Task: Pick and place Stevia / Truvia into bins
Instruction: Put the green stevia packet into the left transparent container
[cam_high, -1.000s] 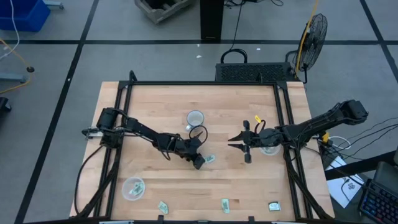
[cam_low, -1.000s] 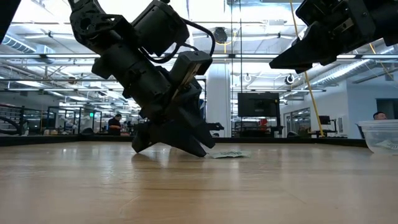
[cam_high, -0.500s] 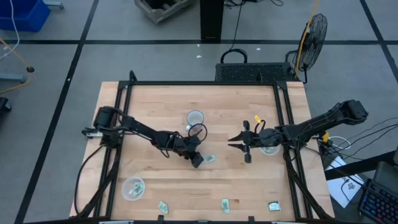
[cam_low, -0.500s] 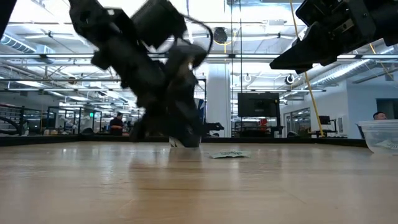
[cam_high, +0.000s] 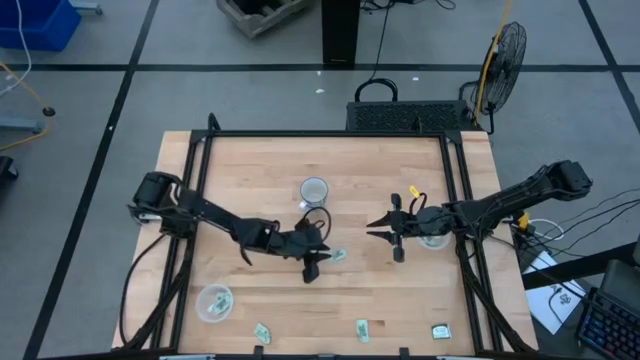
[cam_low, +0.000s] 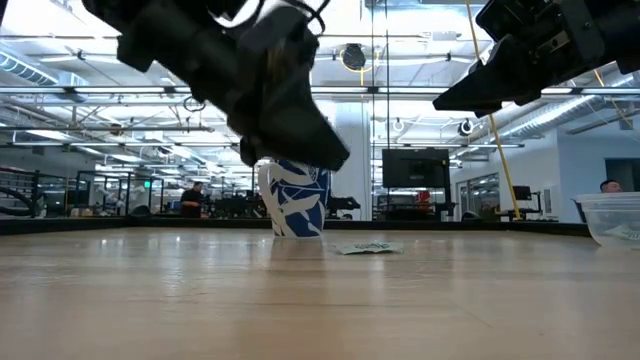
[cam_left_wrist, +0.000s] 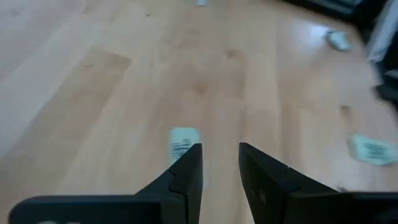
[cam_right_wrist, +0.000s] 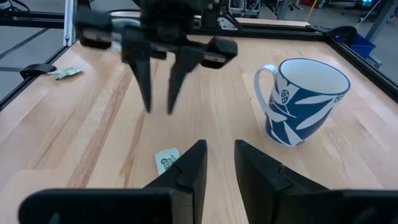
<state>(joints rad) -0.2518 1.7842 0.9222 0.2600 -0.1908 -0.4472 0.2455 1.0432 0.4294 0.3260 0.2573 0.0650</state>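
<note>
My left gripper (cam_high: 310, 268) hangs open above the table, fingers slanting to the right, nothing between them. A pale green and white sachet (cam_high: 338, 256) lies flat on the wood just to its right; in the left wrist view this sachet (cam_left_wrist: 182, 140) shows beside one fingertip. In the right wrist view the left gripper (cam_right_wrist: 158, 109) stands above and behind that sachet (cam_right_wrist: 166, 160). My right gripper (cam_high: 383, 231) waits open, held high right of centre. One clear tub (cam_high: 214, 301) sits near the front left with a sachet in it. The other tub (cam_high: 435, 240) lies under the right arm.
A white mug with blue leaves (cam_high: 314, 190) stands upright behind the left gripper. Three more sachets (cam_high: 262, 332), (cam_high: 362, 329), (cam_high: 440, 330) lie along the near edge. A black rail frames the table (cam_high: 320, 134). Bare wood lies between the two grippers.
My left gripper has risen off the table beside the sachet and drawn slightly toward the near edge; it carries nothing. The sachet stays flat where it was. The mug now shows behind where the gripper stood.
</note>
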